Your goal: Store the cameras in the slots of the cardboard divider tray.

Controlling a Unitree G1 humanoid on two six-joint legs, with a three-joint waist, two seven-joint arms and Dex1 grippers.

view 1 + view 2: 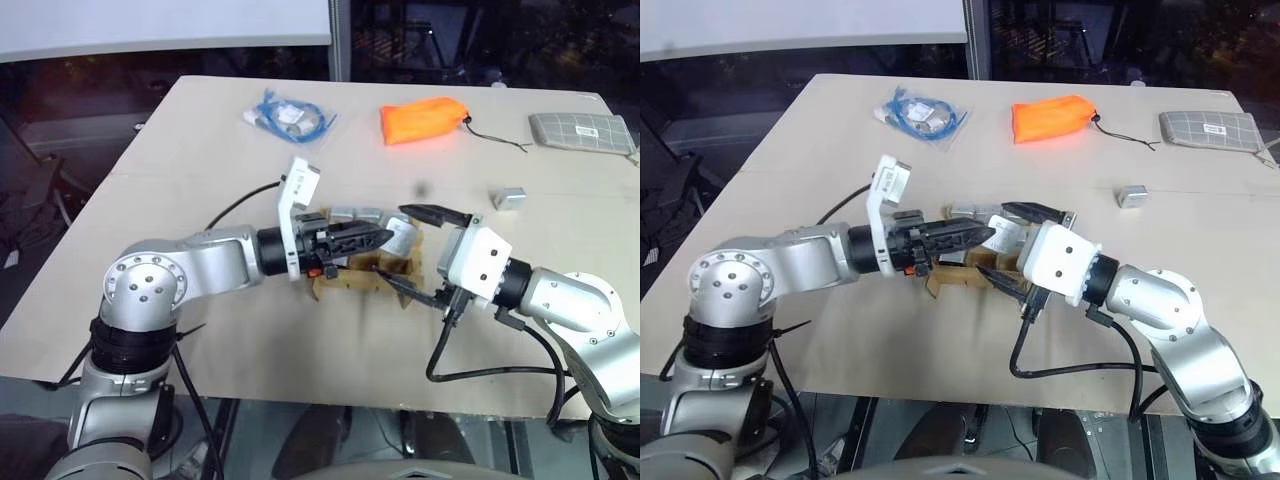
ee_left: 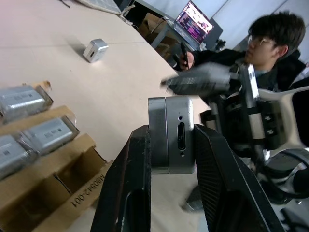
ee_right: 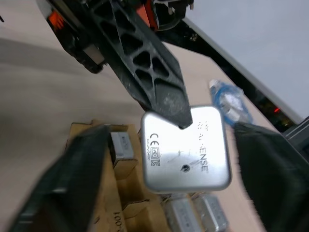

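Camera sits clamped in the left gripper above the tray; the right gripper, spread around it, could knock it loose.

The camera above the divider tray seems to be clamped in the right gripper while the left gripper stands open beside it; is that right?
Not quite: the grippers are swapped. The left wrist view shows the left gripper shut on the camera above the cardboard divider tray. The right wrist view shows the right gripper open, its fingers standing apart from the camera on either side.
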